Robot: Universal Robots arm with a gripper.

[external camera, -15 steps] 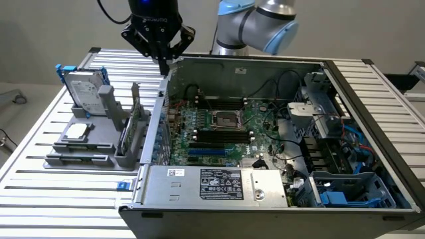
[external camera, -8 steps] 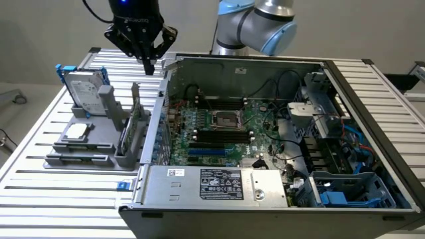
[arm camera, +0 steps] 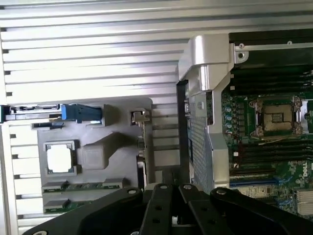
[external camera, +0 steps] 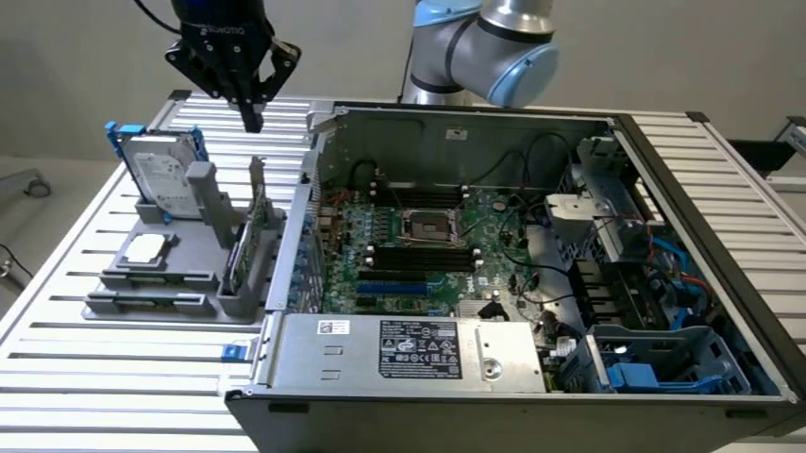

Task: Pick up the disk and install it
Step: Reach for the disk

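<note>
The disk (external camera: 166,175) stands on edge in the grey holder (external camera: 189,283) at the exterior view's left, its white label showing and a blue carrier frame around its rim. In the wrist view the disk (arm camera: 80,112) appears edge-on, with the blue frame end most visible. My gripper (external camera: 253,118) hangs above the table behind the holder, a little to the right of the disk and well clear of it. Its black fingers meet at the tip, shut with nothing between them. In the wrist view the gripper (arm camera: 168,193) sits above the holder's edge, beside the case wall.
An open computer case (external camera: 705,208) lies on the slatted table, with the motherboard (external camera: 428,236), a grey power-supply box (external camera: 403,349) and a blue drive cage (external camera: 667,363) inside. The holder also carries a square silver chip (external camera: 145,247) and an upright card (external camera: 259,236).
</note>
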